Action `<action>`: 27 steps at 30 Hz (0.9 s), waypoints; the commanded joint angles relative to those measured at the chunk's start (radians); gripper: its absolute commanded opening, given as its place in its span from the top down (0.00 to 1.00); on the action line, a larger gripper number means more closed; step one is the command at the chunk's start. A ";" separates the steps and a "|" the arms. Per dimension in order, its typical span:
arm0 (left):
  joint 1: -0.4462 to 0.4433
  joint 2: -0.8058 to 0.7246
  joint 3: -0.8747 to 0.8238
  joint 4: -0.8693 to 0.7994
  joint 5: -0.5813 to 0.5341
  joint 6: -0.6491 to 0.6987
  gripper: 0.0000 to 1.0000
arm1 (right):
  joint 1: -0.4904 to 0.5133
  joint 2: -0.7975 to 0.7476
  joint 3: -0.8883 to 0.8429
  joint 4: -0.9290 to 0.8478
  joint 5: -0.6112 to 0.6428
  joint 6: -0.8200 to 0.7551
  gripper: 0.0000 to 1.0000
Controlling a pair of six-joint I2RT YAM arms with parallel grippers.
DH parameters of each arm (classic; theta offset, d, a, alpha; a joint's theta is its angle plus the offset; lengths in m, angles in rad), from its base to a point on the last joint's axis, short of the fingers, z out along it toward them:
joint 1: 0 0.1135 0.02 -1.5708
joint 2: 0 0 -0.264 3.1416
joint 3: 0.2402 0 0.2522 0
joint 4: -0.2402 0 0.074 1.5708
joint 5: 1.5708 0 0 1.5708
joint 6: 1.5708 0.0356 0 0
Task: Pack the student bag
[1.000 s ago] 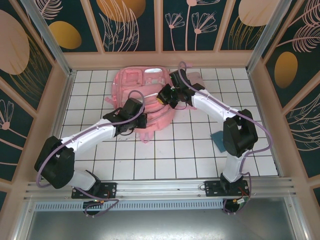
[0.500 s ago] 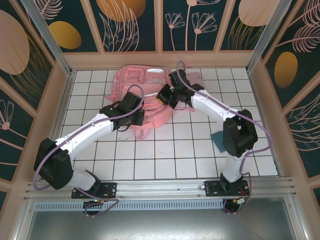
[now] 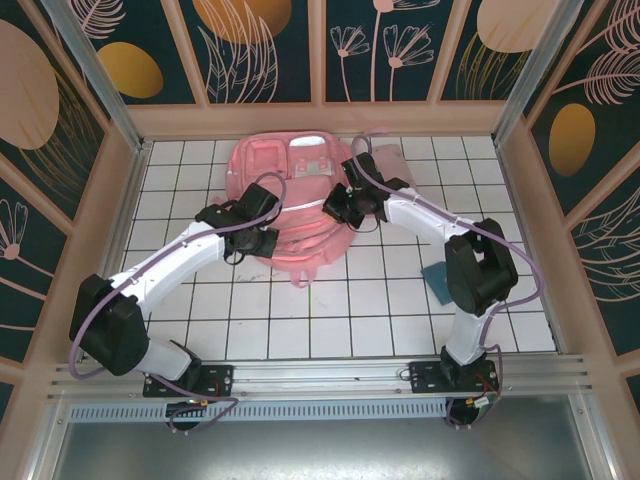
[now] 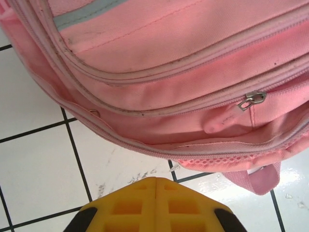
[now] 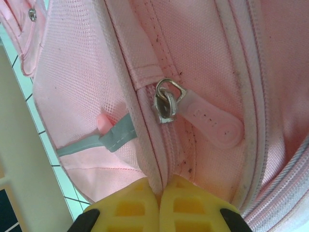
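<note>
The student bag, a big pink backpack, lies flat on the white tiles at the back centre. My right gripper is on its right side. In the right wrist view its yellow fingers are shut on the fabric seam of the student bag, just below a metal zipper slider with a pale pink pull tab. My left gripper is over the bag's left part. In the left wrist view the left gripper is shut with nothing in it, above tile, short of the bag's zipped edge.
A flat dark blue item lies on the tiles beside the right arm. A pink fabric piece sticks out behind the right gripper. Wooden walls close in the tiled floor on three sides.
The left gripper has moved left along the bag. The right gripper has shifted slightly nearer, and the bag's lower edge has spread toward the front.
</note>
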 commanded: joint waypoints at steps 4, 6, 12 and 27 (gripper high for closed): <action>0.000 -0.014 -0.048 0.182 0.197 -0.097 0.61 | 0.001 -0.050 0.008 0.015 -0.001 -0.032 1.00; 0.000 -0.006 -0.061 0.241 0.223 -0.146 0.52 | 0.002 -0.048 0.016 0.014 -0.006 -0.032 1.00; 0.001 0.047 -0.080 0.310 0.292 -0.128 0.53 | 0.002 -0.052 0.040 0.019 -0.030 -0.034 1.00; 0.001 0.178 -0.050 0.287 0.231 -0.115 0.52 | 0.005 -0.046 0.075 0.025 -0.063 -0.025 1.00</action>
